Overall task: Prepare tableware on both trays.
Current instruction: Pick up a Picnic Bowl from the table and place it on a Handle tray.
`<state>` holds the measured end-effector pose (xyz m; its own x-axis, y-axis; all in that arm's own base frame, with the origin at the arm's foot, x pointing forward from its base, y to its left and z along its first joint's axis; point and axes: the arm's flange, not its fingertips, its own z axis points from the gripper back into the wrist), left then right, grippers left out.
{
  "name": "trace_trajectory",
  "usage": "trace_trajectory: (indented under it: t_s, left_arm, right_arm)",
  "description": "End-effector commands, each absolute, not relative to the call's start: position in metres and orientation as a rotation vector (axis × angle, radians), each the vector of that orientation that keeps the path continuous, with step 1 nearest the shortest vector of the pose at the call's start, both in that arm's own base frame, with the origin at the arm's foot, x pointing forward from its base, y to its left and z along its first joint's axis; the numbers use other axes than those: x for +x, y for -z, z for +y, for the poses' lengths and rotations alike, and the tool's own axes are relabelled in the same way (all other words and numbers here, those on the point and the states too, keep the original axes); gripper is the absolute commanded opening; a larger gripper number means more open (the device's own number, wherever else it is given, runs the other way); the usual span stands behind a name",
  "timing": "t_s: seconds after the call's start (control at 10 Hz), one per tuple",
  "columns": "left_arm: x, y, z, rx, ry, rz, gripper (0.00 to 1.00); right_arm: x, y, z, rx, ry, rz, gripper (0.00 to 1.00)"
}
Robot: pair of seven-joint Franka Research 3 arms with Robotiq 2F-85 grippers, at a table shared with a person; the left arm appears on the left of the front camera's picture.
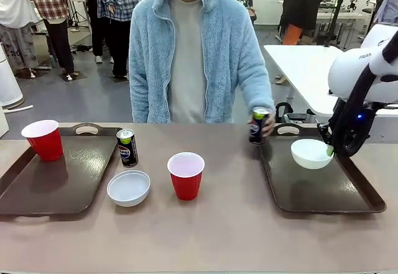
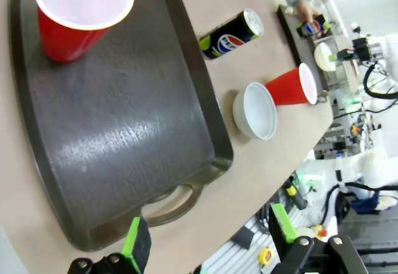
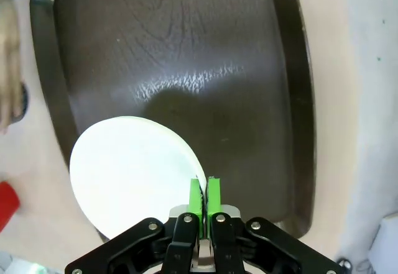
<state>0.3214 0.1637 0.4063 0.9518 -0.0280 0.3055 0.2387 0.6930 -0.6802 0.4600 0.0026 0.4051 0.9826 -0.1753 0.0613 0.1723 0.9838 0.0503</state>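
We see the right gripper (image 1: 329,151) clamped on a bowl (image 1: 310,152) above the bare right tray (image 1: 323,191), left gripper (image 2: 208,230) spread wide over the near rim of the left tray (image 2: 124,131).

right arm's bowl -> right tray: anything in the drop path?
Nothing visible. The right gripper is shut on the rim of the bowl, and the right tray is bare beneath it. The person's hand holds a Pepsi can at the tray's far left corner, off to the side of the bowl.
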Motion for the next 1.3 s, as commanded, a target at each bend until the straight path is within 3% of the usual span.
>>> trace_trajectory:
  t_s: [0.0,0.1,0.2,0.9,1.2]
  left_arm:
    - [0.321,-0.407,0.165,-0.811,0.146,-0.291,1.0]
    - [0.321,-0.407,0.165,-0.811,0.146,-0.291,1.0]
    - [0.321,-0.407,0.165,-0.811,0.146,-0.291,1.0]
    - [0.321,-0.407,0.165,-0.811,0.146,-0.291,1.0]
    - [0.321,-0.407,0.165,-0.811,0.146,-0.291,1.0]
  right_arm:
    - [0.377,-0.447,0.027,-0.03,-0.017,-0.068,0.0]
    - [0.324,-0.465,0.032,-0.057,-0.122,-0.131,0.0]
    - [0.308,-0.469,0.028,-0.042,-0.088,-0.129,0.0]
    - [0.323,-0.459,0.015,-0.054,-0.007,-0.115,0.0]
    - [0.387,-0.418,0.034,-0.011,0.079,-0.161,0.0]
